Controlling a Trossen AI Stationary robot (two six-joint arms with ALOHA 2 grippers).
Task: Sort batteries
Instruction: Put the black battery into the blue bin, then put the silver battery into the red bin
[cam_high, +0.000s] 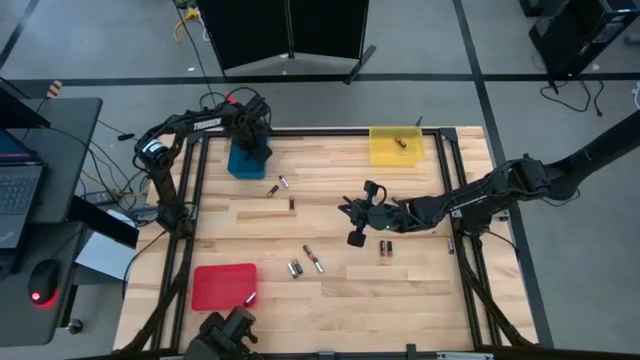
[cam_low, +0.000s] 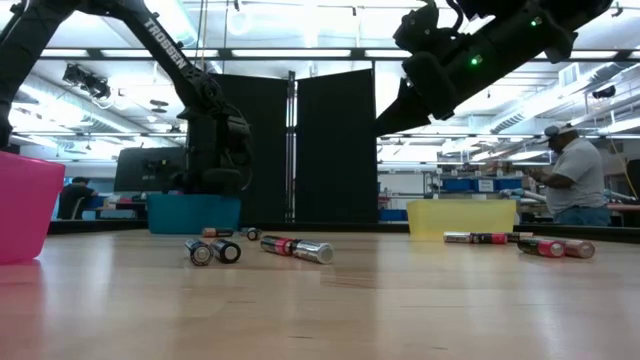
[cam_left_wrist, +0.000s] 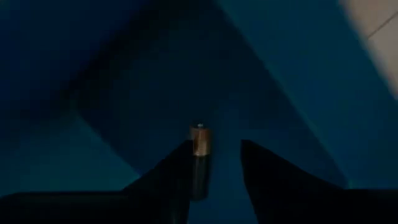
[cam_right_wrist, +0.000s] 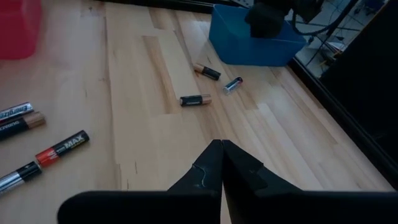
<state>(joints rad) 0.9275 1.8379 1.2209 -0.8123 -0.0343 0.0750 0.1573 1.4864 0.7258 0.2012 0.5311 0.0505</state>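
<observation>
My left gripper (cam_left_wrist: 214, 165) points down into the blue tray (cam_high: 248, 160) at the table's far left, and its fingers stand open. A small battery (cam_left_wrist: 199, 155) with a copper-brown end shows between them, close against one finger (cam_left_wrist: 177, 171), with the tray's floor behind it. My right gripper (cam_right_wrist: 221, 148) hovers shut and holds nothing above the table's middle (cam_high: 347, 211). Loose batteries lie on the wood: three near the blue tray (cam_high: 283, 184), three in the middle (cam_high: 308, 258), and others (cam_high: 384, 247) under my right arm. My left gripper has a battery standing lengthwise along the inner side of one finger (cam_left_wrist: 180, 180), with a clear gap to the other finger. I cannot tell whether that finger touches it or whether the battery lies on the tray's floor.
A yellow tray (cam_high: 395, 148) with a battery in it stands at the far right. A red tray (cam_high: 224, 285) sits near left, with a battery (cam_high: 250, 297) at its corner. The dark frame rails (cam_high: 452, 190) run along the table's sides. A person (cam_low: 575, 175) stands in the room behind.
</observation>
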